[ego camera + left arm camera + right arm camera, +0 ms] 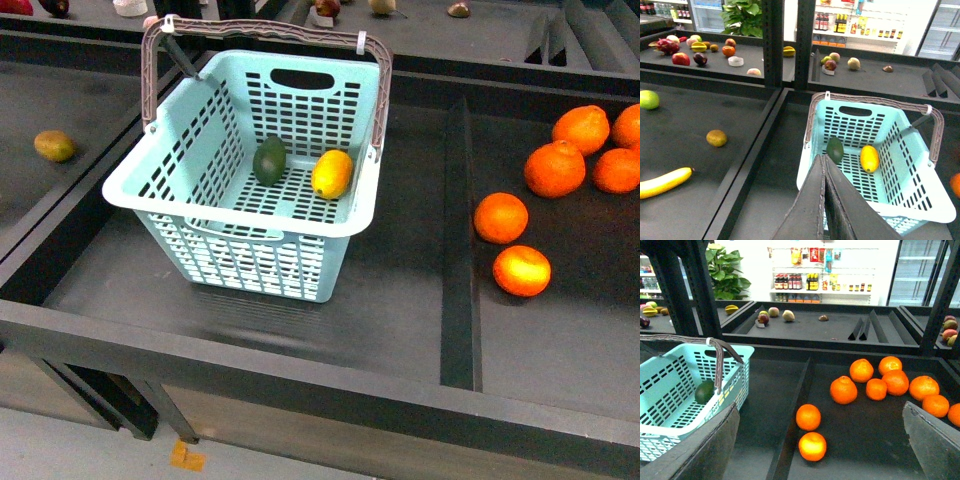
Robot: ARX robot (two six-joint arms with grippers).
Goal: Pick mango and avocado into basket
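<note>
My left claw (824, 200): fingers pressed together, empty. My right claw (820, 440): spread wide, empty. Mango (332, 174), avocado (269, 160): side by side on basket (230, 215) floor, toward far wall.

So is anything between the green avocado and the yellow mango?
No. In the front view only bare slotted floor of the teal plastic basket separates dark green avocado and yellow mango.
</note>
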